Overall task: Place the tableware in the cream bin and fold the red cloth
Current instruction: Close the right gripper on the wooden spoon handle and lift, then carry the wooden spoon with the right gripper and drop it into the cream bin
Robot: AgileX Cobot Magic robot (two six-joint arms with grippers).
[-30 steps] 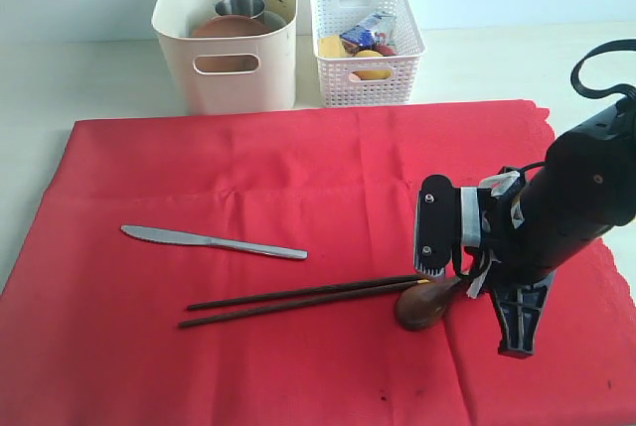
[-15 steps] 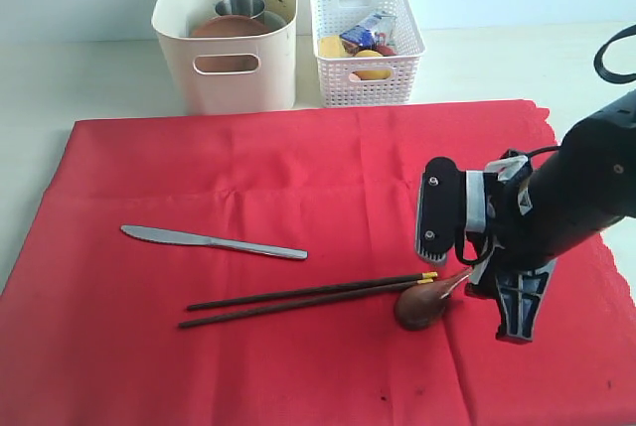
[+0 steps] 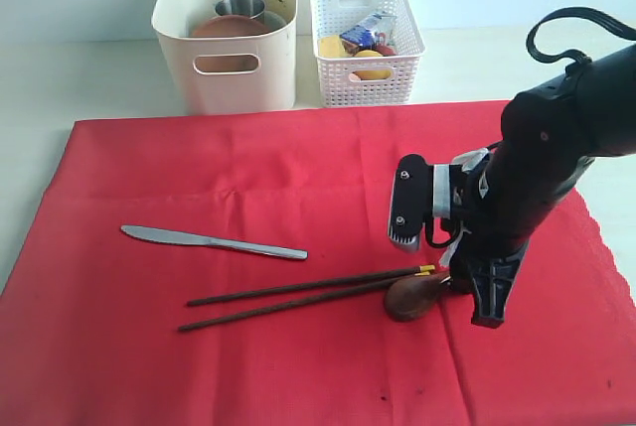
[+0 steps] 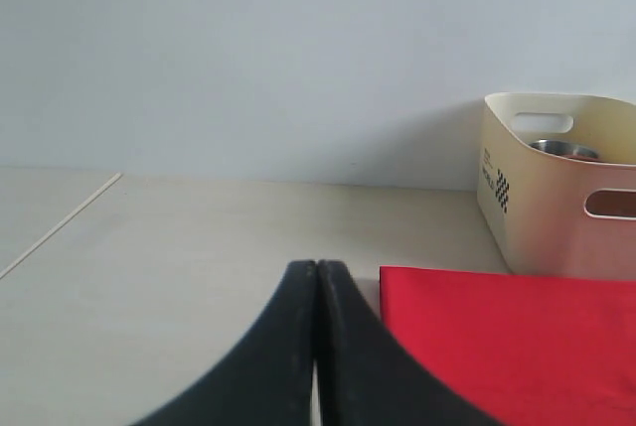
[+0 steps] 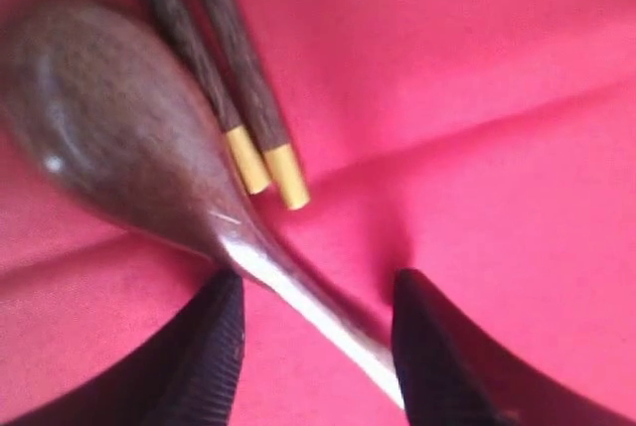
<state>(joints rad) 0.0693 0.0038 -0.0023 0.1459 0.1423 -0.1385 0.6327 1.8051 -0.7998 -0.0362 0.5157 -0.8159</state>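
Note:
The red cloth [image 3: 298,198] lies spread flat over the table. On it rest a steel knife [image 3: 214,241], dark chopsticks [image 3: 298,297] with yellow tips, and a brown wooden spoon [image 3: 412,297]. My right gripper [image 3: 462,287] stands open, pointing down over the spoon's handle. In the right wrist view the handle of the spoon [image 5: 109,128] runs slantwise between the two fingers [image 5: 214,347], beside the chopsticks [image 5: 214,69]. The cream bin [image 3: 229,29] at the back holds a steel cup [image 3: 240,6] and a wooden plate [image 3: 229,27]. My left gripper [image 4: 317,267] is shut and empty, near the cloth's corner [image 4: 517,327].
A white perforated basket [image 3: 366,44] with food items stands right of the cream bin. The bare cream table runs behind and to the left of the cloth. The cloth's scalloped edge lies along the right side.
My right gripper has gone from shut to open. The right arm has shifted left and turned over the spoon's handle. The spoon has slid slightly left.

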